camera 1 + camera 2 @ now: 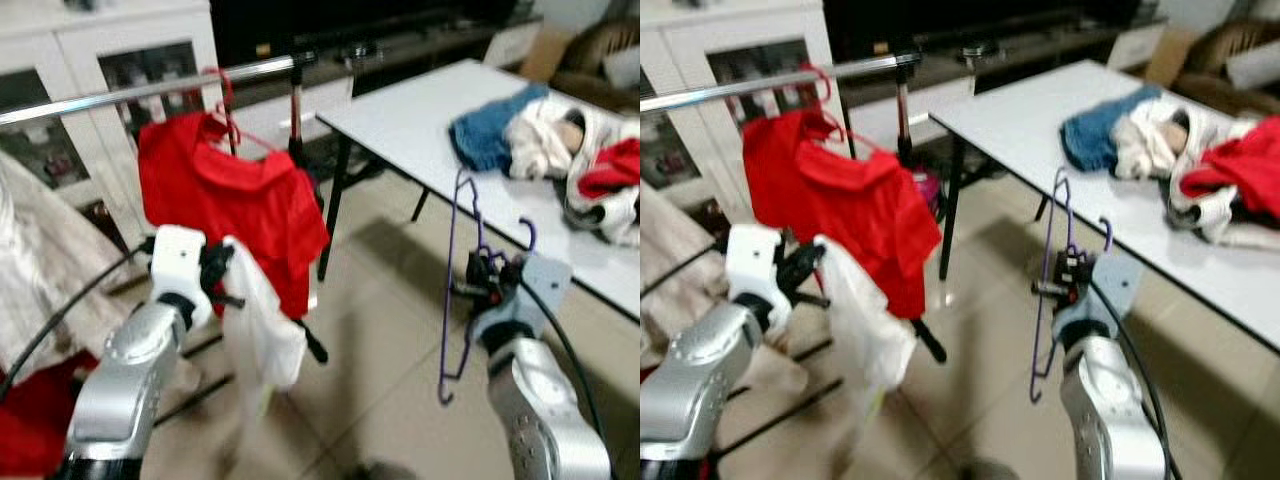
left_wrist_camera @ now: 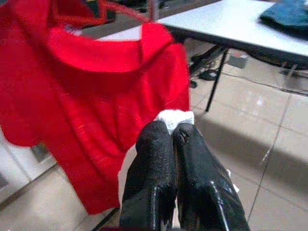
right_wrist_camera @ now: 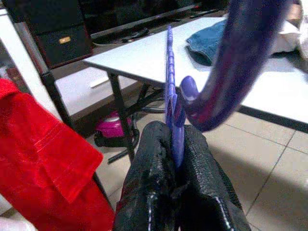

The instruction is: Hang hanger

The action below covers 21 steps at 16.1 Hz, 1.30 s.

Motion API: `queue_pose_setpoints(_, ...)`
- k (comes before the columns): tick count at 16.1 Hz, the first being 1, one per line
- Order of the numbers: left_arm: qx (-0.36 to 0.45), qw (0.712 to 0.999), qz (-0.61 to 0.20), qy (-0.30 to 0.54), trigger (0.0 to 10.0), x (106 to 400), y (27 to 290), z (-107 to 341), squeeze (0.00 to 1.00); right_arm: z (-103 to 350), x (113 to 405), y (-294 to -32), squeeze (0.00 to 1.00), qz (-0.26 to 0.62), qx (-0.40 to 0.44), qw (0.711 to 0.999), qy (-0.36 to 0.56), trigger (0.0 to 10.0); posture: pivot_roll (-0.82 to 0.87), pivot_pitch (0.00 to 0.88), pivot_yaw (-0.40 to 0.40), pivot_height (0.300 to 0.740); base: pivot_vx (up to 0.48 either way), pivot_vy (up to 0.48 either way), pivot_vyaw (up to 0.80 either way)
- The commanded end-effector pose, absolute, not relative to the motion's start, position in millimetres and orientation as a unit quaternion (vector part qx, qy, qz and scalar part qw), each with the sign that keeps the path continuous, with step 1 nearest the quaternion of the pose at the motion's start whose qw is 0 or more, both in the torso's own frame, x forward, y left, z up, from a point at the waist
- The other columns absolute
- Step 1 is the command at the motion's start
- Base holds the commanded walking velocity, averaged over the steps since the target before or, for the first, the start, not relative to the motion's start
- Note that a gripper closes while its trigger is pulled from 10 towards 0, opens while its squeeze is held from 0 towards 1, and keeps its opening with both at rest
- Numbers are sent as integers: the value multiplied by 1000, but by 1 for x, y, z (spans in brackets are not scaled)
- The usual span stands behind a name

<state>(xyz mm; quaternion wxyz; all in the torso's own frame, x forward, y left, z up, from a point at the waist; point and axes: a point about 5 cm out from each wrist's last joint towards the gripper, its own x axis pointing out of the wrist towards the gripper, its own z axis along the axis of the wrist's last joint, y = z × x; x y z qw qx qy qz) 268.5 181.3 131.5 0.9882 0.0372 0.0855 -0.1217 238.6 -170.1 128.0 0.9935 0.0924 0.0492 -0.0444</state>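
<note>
We see our left hand [image 1: 222, 272] pinching a white cloth [image 1: 262, 330] | right hand [image 1: 487, 277] clamped on a purple hanger [image 1: 455, 290], held upright beside the table [image 1: 420, 120] | beyond, a red shirt [image 1: 235, 200] hangs from the rail [image 1: 150, 90] | clothes [image 1: 560, 150] piled on the table

White table [image 1: 420, 120] w/ blue cloth [image 1: 490, 130], white & red clothes pile [image 1: 590, 170]

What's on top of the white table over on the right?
On the white table lies a clothes pile: a blue garment, white pieces, something red. What's beneath the pile is hidden.
</note>
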Motion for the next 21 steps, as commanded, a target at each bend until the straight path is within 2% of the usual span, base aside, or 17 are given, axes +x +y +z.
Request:
queue_pose_setpoints(1, 38, 988, -133, 61, 10000, 274, 173, 144, 0, 133, 238, -179, 0, -55, 83, 994, 45, 10000, -105, 0, 14, 740, 0, 0, -800)
queue_pose_setpoints(7, 30, 990, -122, 60, 10000, 265, 176, 147, 0, 132, 241, -176, 0, -47, 105, 992, 42, 10000, -81, 11, -10, 740, 0, 0, -800)
queue_pose_setpoints(13, 10, 990, -128, 55, 10000, 270, 161, 144, 0, 128, 240, -172, 0, -53, 113, 991, 51, 10000, -117, 1, -12, 740, 0, 0, -800)
queue_pose_setpoints(14, 12, 989, -137, 54, 10000, 269, 158, 146, 0, 128, 240, -171, 0, -50, 114, 991, 54, 10000, -108, 41, -22, 740, 0, 0, -800)
queue_pose_setpoints(15, 11, 989, -133, 56, 10000, 269, 159, 144, 0, 128, 240, -170, 0, -49, 113, 991, 56, 10000, -121, 44, -18, 740, 0, 0, -800)
queue_pose_setpoints(21, 10, 990, -128, 59, 10000, 268, 156, 142, 0, 128, 240, -167, 0, -47, 116, 990, 65, 10000, -123, 82, -37, 740, 0, 433, -800)
